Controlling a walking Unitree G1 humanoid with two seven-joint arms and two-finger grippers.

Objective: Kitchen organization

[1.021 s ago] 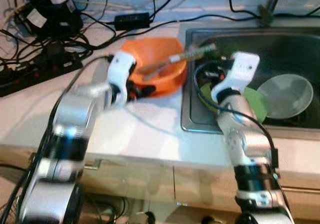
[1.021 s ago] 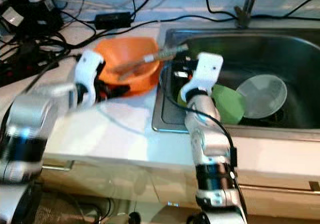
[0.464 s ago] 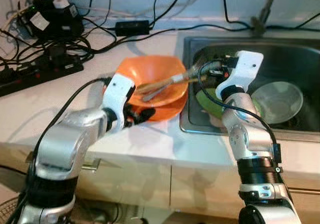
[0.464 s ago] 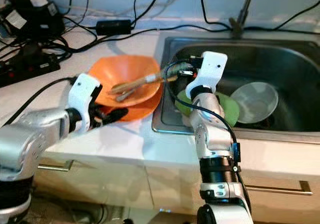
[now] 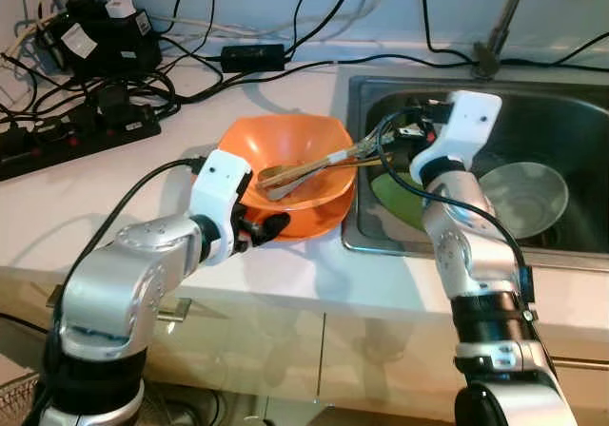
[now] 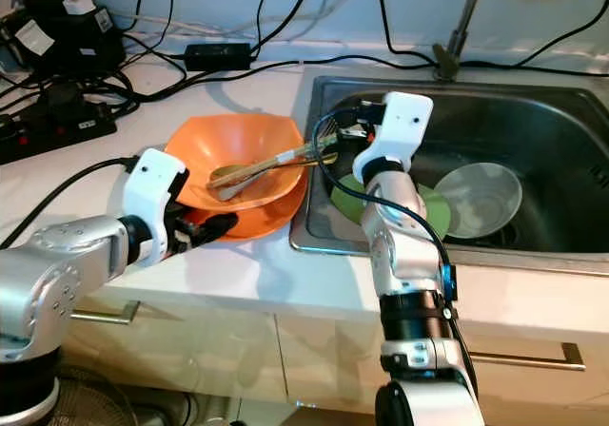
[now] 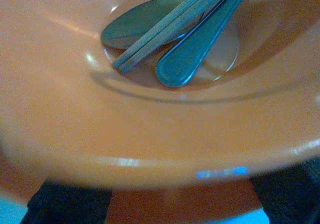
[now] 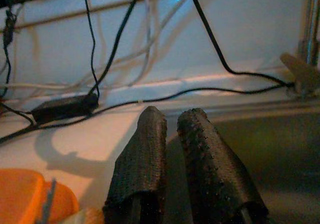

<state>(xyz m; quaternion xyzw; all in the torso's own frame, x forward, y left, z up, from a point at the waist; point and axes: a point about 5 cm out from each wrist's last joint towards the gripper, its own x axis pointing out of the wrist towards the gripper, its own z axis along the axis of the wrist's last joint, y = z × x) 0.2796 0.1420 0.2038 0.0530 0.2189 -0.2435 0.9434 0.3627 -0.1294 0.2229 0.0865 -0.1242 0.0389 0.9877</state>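
Stainless steel sink (image 5: 571,255) takes up the right side of the white counter (image 5: 124,207), with a green plate (image 6: 433,212) and a grey bowl (image 6: 481,198) sitting down in the basin, presumably waiting to be sorted. Left of it, just beside the sink's edge, is the orange bowl (image 5: 290,164) — it rests on an orange plate on the counter with a couple of spoons and wooden chopsticks (image 7: 170,26) piled inside, their handles sticking out over the rim toward the sink.

The left gripper (image 5: 262,228) is clamped on the near rim of that orange bowl, one black finger above and one below the lip as far as I can tell, so the bowl looks held so it can be carried or steadied with the utensils in it.

The right gripper (image 8: 177,169) is up over the sink's left edge, fingers pressed nearly together with a thin gap. It sits right at the utensil handles' tips — whether it's pinching one, I can't tell.
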